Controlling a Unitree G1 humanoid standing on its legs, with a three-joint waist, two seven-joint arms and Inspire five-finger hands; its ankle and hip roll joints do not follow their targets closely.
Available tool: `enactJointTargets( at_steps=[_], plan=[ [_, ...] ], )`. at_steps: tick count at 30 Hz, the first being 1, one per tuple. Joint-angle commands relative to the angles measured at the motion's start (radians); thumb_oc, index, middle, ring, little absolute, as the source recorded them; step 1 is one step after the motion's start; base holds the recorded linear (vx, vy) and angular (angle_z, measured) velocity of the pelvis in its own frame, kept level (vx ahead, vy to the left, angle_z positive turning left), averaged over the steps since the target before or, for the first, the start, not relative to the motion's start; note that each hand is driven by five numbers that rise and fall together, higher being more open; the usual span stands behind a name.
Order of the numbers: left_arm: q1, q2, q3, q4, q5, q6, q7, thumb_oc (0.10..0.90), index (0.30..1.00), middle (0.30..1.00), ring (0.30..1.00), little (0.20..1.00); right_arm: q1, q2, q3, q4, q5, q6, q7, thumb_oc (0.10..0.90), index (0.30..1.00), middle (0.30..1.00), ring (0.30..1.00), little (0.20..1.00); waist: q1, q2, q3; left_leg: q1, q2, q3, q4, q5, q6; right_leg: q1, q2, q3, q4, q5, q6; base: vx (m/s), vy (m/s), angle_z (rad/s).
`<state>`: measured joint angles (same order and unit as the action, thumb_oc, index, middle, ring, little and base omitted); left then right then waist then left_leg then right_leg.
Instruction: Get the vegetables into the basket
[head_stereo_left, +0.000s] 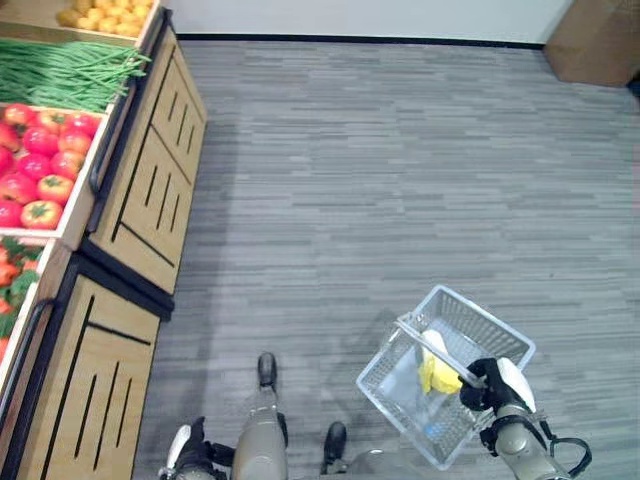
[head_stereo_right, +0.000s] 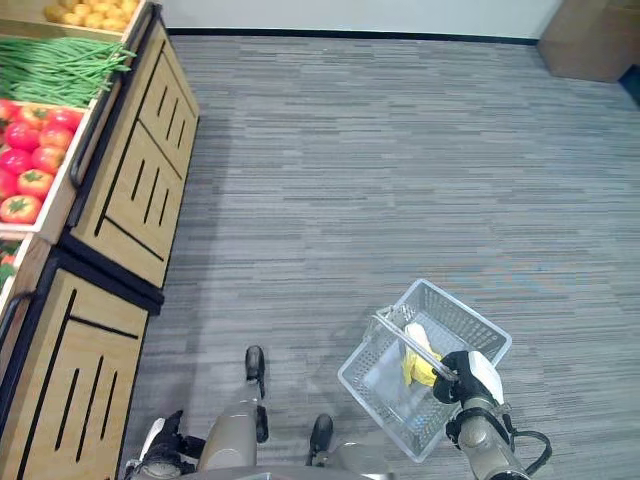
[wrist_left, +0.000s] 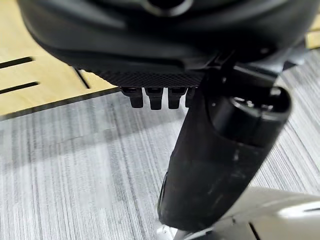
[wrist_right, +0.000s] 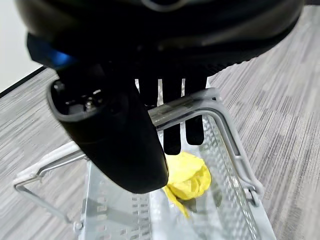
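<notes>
The right hand (head_stereo_left: 497, 388) is curled around the grey handle bar (wrist_right: 185, 107) of the grey plastic shopping basket (head_stereo_left: 480, 325), which hangs low at the near right over the grey striped carpet floor (head_stereo_left: 400, 180). A yellow crumpled-looking item (wrist_right: 187, 175) already lies inside the basket; I cannot tell what it is. The vegetables lie far to the left of both hands, in the tall wooden produce stand (head_stereo_left: 150, 190): a bin of long green beans (head_stereo_left: 65, 70) just before the yellow produce at the far end, with their long axis running left to right, then a bin of red tomatoes (head_stereo_left: 40, 165) nearer. The left hand (head_stereo_left: 190, 455) is at the near left, just beside the stand, so I judge it the nearer one for picking, while the basket must come leftward. Its fingers (wrist_left: 152, 97) are open and hold nothing. The eye views give the whole layout; the right wrist view shows the grip on the handle from close, and the left wrist view shows the wooden panel of the stand just past the fingers.
</notes>
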<state>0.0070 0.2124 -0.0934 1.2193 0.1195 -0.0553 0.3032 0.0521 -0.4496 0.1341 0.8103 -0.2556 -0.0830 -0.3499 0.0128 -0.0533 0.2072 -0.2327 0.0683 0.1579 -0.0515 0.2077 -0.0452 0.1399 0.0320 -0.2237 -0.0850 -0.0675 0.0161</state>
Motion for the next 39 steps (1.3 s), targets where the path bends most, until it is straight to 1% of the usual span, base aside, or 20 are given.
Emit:
enactJointTargets(
  at_steps=[1,2,5,8,11,12,13,17,19,21,23,26,28,32,33,34,36,37,38,39],
  plan=[
    [-0.001,0.057,-0.042,-0.035,0.041,-0.019,0.024,0.9,1.0,1.0,1.0,1.0,-0.028,-0.055,-0.067,-0.135,0.03,-0.071,-0.055,0.4,0.3,0.3,0.3,0.3,0.037,-0.042,-0.063,-0.03,0.002,0.003,0.148,-0.114,-0.004,-0.058,-0.2,0.054,0.168,0.0,0.126,0.27,0.287,0.02],
    [-0.006,0.07,-0.034,-0.048,0.031,-0.02,0.03,0.9,1.0,1.0,1.0,1.0,-0.03,-0.05,-0.059,-0.145,0.02,-0.069,-0.051,0.4,0.3,0.3,0.3,0.3,0.044,-0.061,-0.066,-0.043,-0.022,0.012,0.192,-0.155,0.01,-0.067,-0.224,0.063,0.174,0.04,0.141,0.19,0.211,0.19],
    [-0.015,0.082,-0.031,-0.056,0.027,-0.021,0.035,0.9,1.0,1.0,1.0,1.0,-0.044,-0.047,-0.057,-0.139,0.024,-0.069,-0.053,0.4,0.3,0.3,0.3,0.3,0.048,-0.07,-0.067,-0.054,-0.034,0.018,0.211,-0.179,0.019,-0.077,-0.237,0.069,0.175,0.073,0.152,0.12,0.161,0.13],
    [-0.027,0.094,-0.029,-0.05,0.024,-0.018,0.037,0.9,1.0,1.0,1.0,1.0,-0.08,-0.034,-0.036,-0.125,0.026,-0.065,-0.054,0.4,0.3,0.3,0.3,0.3,0.059,-0.084,-0.065,-0.033,-0.053,0.029,0.193,-0.202,0.042,-0.115,-0.256,0.071,0.237,0.152,0.173,0.11,0.157,0.06],
    [-0.02,0.101,-0.026,-0.063,0.025,-0.016,0.034,0.9,1.0,1.0,1.0,1.0,-0.095,-0.027,-0.019,-0.126,0.024,-0.069,-0.047,0.4,0.3,0.3,0.3,0.3,0.059,-0.067,-0.051,0.02,-0.055,0.026,0.142,-0.206,0.068,-0.199,-0.24,0.081,0.425,0.215,0.175,0.07,0.137,-0.15],
    [-0.02,0.101,-0.026,-0.063,0.025,-0.016,0.034,0.9,1.0,1.0,1.0,1.0,-0.095,-0.027,-0.019,-0.126,0.024,-0.069,-0.047,0.4,0.3,0.3,0.3,0.3,0.059,-0.068,-0.051,0.021,-0.056,0.027,0.14,-0.205,0.069,-0.201,-0.241,0.082,0.428,0.214,0.176,0.12,0.118,-0.02],
    [-0.017,0.102,-0.027,-0.064,0.022,-0.016,0.03,0.9,1.0,1.0,1.0,1.0,-0.101,-0.024,-0.01,-0.132,0.018,-0.069,-0.042,0.4,0.3,0.3,0.3,0.3,0.045,-0.053,-0.035,0.078,-0.054,0.017,0.103,-0.208,0.077,-0.27,-0.236,0.081,0.5,0.238,0.175,0.14,0.096,0.14],
    [-0.014,0.095,-0.029,-0.064,0.008,-0.02,0.027,0.9,1.0,1.0,1.0,1.0,-0.113,-0.031,-0.001,-0.149,0.016,-0.071,-0.038,0.4,0.3,0.3,0.3,0.3,0.009,-0.032,0.001,0.162,-0.047,-0.027,0.062,-0.209,0.061,-0.367,-0.203,0.088,0.419,0.179,0.149,0.22,-0.008,0.13],
    [-0.019,0.087,-0.033,-0.046,0.006,-0.023,0.024,0.9,1.0,1.0,1.0,1.0,-0.117,-0.034,0.004,-0.15,0.019,-0.075,-0.044,0.4,0.3,0.3,0.3,0.3,-0.01,-0.037,0.012,0.189,-0.054,-0.066,0.077,-0.236,0.047,-0.385,-0.192,0.135,0.279,0.18,0.152,0.29,-0.148,0.48],
    [-0.03,0.08,-0.029,-0.019,0.005,-0.024,0.021,0.9,1.0,1.0,1.0,1.0,-0.111,-0.042,0.005,-0.163,0.017,-0.074,-0.038,0.4,0.3,0.3,0.3,0.3,-0.044,-0.037,0.02,0.23,-0.049,-0.126,0.096,-0.273,0.031,-0.426,-0.182,0.249,0.138,0.219,0.17,0.45,-0.23,0.93],
    [-0.035,0.078,-0.02,0.009,0.005,-0.018,0.018,0.9,1.0,1.0,1.0,1.0,-0.098,-0.05,-0.002,-0.17,0.004,-0.065,-0.033,0.4,0.3,0.3,0.3,0.3,-0.06,-0.046,0.006,0.272,-0.052,-0.186,0.093,-0.302,0.017,-0.442,-0.187,0.283,0.107,0.253,0.187,0.44,-0.235,1.65],
    [-0.018,0.07,-0.001,0.023,-0.008,-0.013,0.02,0.9,1.0,1.0,1.0,1.0,-0.106,-0.053,-0.002,-0.13,0.008,-0.067,-0.027,0.4,0.3,0.3,0.3,0.3,-0.052,-0.053,-0.012,0.3,-0.034,-0.226,0.108,-0.299,0.001,-0.407,-0.179,0.24,0.143,0.241,0.169,0.27,-0.25,1.23],
    [-0.004,0.064,0.016,0.028,-0.038,-0.016,0.02,0.9,1.0,1.0,1.0,1.0,-0.106,-0.069,-0.005,-0.114,0.016,-0.07,-0.021,0.4,0.3,0.3,0.3,0.3,-0.048,-0.045,-0.022,0.31,-0.004,-0.255,0.116,-0.287,-0.018,-0.394,-0.155,0.216,0.165,0.21,0.149,0.24,-0.294,0.76],
    [-0.011,0.052,0.008,0.026,-0.061,-0.015,0.019,0.9,1.0,1.0,1.0,1.0,-0.112,-0.092,-0.01,-0.053,0.031,-0.07,-0.03,0.4,0.3,0.3,0.3,0.3,-0.041,-0.034,-0.017,0.258,0.019,-0.282,0.198,-0.235,-0.044,-0.355,-0.145,0.146,0.185,0.152,0.112,0.16,-0.236,0.73],
    [-0.017,0.049,0.002,0.02,-0.063,-0.015,0.021,0.9,1.0,1.0,1.0,1.0,-0.111,-0.096,-0.012,-0.042,0.038,-0.071,-0.031,0.4,0.3,0.3,0.3,0.3,-0.042,-0.032,-0.014,0.238,0.017,-0.271,0.222,-0.222,-0.046,-0.34,-0.149,0.128,0.184,0.146,0.105,0.16,-0.209,0.96],
    [-0.026,0.051,-0.004,0.013,-0.068,-0.013,0.016,0.9,1.0,1.0,1.0,1.0,-0.094,-0.098,-0.024,-0.041,0.047,-0.068,-0.033,0.4,0.3,0.3,0.3,0.3,-0.046,-0.033,-0.009,0.196,0.029,-0.183,0.253,-0.198,-0.045,-0.305,-0.16,0.085,0.178,0.127,0.091,0.11,-0.15,1.01],
    [-0.025,0.051,-0.004,0.013,-0.068,-0.013,0.016,0.9,1.0,1.0,1.0,1.0,-0.094,-0.098,-0.024,-0.041,0.047,-0.068,-0.033,0.4,0.3,0.3,0.3,0.3,-0.047,-0.034,-0.01,0.193,0.028,-0.184,0.256,-0.199,-0.045,-0.306,-0.161,0.083,0.178,0.127,0.091,0.05,-0.089,0.9],
    [-0.035,0.057,-0.019,-0.01,-0.056,-0.009,0.016,0.9,1.0,1.0,1.0,1.0,-0.073,-0.093,-0.042,-0.02,0.062,-0.066,-0.04,0.4,0.3,0.3,0.3,0.3,-0.057,-0.028,-0.01,0.162,0.064,-0.05,0.225,-0.182,-0.042,-0.271,-0.173,0.021,0.165,0.108,0.09,0.04,-0.083,0.58],
    [-0.035,0.057,-0.019,-0.01,-0.056,-0.009,0.016,0.9,1.0,1.0,1.0,1.0,-0.073,-0.092,-0.042,-0.02,0.062,-0.066,-0.04,0.4,0.3,0.3,0.3,0.3,-0.057,-0.028,-0.011,0.161,0.063,-0.051,0.225,-0.182,-0.042,-0.272,-0.174,0.021,0.164,0.108,0.09,0.05,-0.102,0.67],
    [-0.044,0.06,-0.026,-0.01,-0.05,-0.005,0.015,0.9,1.0,1.0,1.0,1.0,-0.066,-0.086,-0.051,-0.015,0.07,-0.061,-0.043,0.4,0.3,0.3,0.3,0.3,-0.062,-0.027,-0.012,0.14,0.079,0.007,0.205,-0.178,-0.041,-0.259,-0.181,-0.001,0.158,0.103,0.093,0.05,0.001,1.03]
  ],
)
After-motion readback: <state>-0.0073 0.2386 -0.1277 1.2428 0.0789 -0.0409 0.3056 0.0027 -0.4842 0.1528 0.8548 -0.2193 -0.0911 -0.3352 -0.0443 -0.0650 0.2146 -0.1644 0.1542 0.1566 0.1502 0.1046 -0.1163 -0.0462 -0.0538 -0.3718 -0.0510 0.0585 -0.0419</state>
